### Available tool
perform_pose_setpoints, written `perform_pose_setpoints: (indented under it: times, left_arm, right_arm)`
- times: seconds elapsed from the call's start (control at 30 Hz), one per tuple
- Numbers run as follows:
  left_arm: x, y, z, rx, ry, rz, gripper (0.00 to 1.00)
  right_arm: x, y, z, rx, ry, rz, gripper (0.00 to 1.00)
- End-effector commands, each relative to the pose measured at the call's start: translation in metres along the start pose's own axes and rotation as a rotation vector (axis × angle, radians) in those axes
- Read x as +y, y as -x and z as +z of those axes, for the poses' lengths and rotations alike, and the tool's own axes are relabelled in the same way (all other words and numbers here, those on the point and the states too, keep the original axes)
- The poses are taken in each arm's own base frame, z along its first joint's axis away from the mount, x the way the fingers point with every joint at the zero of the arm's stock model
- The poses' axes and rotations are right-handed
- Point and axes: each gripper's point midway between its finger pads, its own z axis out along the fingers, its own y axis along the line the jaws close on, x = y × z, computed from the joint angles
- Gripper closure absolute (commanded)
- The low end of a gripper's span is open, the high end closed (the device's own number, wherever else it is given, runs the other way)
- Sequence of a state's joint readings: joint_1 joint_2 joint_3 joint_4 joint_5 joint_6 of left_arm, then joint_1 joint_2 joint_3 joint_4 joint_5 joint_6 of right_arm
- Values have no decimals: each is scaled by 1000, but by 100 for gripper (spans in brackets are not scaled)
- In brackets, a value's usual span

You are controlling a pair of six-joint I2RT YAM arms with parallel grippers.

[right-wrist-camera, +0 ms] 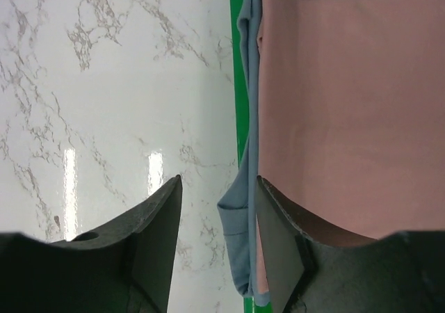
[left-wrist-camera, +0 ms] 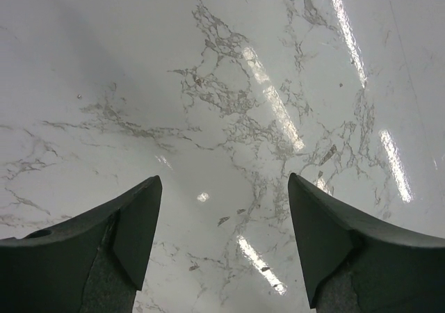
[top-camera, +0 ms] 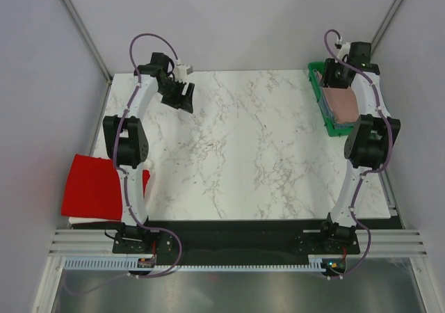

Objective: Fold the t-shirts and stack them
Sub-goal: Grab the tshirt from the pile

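The right jaws hang partly open and hold nothing. They sit over the inner rim of the green tray (right-wrist-camera: 234, 49), where the dusty-pink t-shirt (right-wrist-camera: 348, 118) lies on the grey-blue t-shirt (right-wrist-camera: 236, 222). Closing here could pinch the rim or lift both shirts together. The left jaws gape wide and empty above the bare marble table (top-camera: 243, 153). The red t-shirt (top-camera: 94, 184) overhangs the table's left edge, partly under the left arm, and could slide off.

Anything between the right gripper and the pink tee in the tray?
Nothing visible. The pink tee lies uncovered atop the grey-blue tee in the green tray; the right gripper hangs open over their table-side edge.
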State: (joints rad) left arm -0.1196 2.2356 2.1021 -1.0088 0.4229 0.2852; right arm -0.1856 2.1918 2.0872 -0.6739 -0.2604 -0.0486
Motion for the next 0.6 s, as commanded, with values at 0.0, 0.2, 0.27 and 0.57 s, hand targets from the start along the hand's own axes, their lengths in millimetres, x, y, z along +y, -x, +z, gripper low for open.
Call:
perform_pose_setpoints:
  times: [0.0,0.2,0.27,0.57]
  left_arm:
    - [0,12,-16,-31,37,68,19]
    - [0,12,-14,-27,42,76,19]
    - [0,13,-14,-27,44,79,19]
    - [-7,13,-10,-14,51,99,19]
  right_arm:
    - [-12,-20,-2,43,15,30,46]
    - [-19,-50,6,115,3,20,48]
    - [-20,-49,8,115,5,21,49]
    - [-20,-48,15,114,14,23,53]
